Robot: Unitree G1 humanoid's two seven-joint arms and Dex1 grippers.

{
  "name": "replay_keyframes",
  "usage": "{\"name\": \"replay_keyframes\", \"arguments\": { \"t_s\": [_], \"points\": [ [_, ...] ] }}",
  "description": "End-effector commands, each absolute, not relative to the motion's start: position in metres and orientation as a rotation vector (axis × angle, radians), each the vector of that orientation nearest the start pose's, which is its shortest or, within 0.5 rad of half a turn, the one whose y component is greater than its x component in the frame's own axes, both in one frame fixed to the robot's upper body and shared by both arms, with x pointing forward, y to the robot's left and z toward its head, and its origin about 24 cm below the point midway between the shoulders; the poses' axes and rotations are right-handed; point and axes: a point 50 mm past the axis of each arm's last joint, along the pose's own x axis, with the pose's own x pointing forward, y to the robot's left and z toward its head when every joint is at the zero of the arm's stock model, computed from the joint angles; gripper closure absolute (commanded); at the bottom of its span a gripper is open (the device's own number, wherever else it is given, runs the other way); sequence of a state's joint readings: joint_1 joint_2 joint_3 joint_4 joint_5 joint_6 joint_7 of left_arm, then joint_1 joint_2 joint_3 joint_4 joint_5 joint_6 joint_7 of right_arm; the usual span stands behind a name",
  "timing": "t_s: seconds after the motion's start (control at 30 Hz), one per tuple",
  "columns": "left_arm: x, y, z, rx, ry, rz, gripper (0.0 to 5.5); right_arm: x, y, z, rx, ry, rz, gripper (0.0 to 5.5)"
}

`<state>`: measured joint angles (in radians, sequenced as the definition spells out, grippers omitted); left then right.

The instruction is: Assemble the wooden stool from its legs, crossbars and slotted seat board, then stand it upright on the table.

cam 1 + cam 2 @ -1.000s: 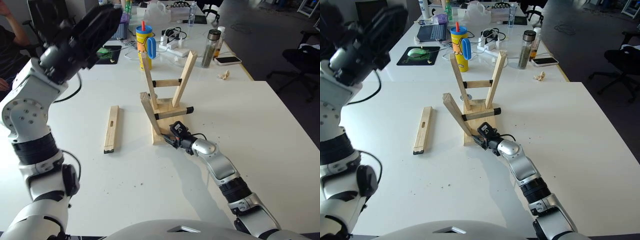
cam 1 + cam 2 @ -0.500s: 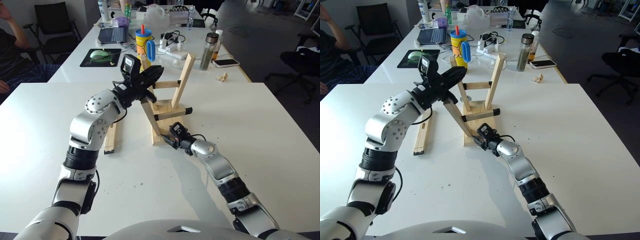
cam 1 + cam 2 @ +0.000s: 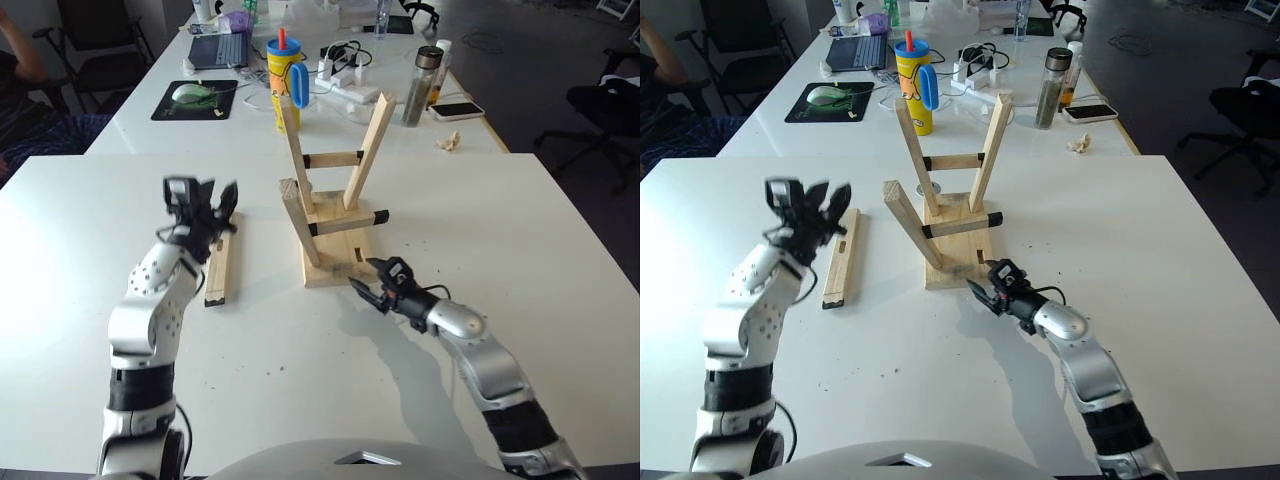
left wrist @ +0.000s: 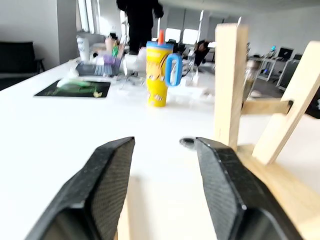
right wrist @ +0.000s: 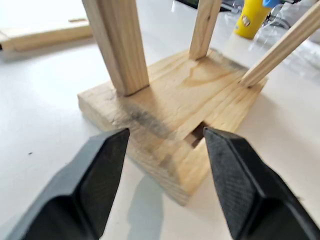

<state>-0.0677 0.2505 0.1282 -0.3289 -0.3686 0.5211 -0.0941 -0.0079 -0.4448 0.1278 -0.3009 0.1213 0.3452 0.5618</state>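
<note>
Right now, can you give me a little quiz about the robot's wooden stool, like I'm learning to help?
1. True or false: the stool rests upside down, seat board on the table, legs pointing up.
2. Where is the loose leg? A) flat on the table, on the robot's left of the stool; B) held in the right jaws; C) slotted into the seat board.
3. Fill in: ___ legs stand in the seat board.
Key: 1 true; 2 A; 3 three.
</note>
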Motion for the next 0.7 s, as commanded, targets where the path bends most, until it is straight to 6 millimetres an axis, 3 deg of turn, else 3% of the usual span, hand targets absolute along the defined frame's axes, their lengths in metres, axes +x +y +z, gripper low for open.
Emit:
{"name": "replay_keyframes", "arguments": {
  "t_s": [0.03,0.1,0.37,0.7],
  "points": [
    [0.241,0.198,0.078,-0.074,0.191,0.008,2.49,0.241,-0.181,0.077,-0.307,0.250,0.733,2.75],
    [0.237,0.197,0.075,-0.069,0.214,0.059,2.17,0.245,-0.189,0.066,-0.311,0.321,0.755,2.75],
    [0.233,0.189,0.064,-0.056,0.310,0.085,2.17,0.253,-0.198,0.034,-0.320,0.418,0.807,2.75],
    [0.232,0.188,0.052,-0.035,0.405,0.064,2.17,0.259,-0.171,0.028,-0.300,0.368,0.898,2.75]
  ]
}}
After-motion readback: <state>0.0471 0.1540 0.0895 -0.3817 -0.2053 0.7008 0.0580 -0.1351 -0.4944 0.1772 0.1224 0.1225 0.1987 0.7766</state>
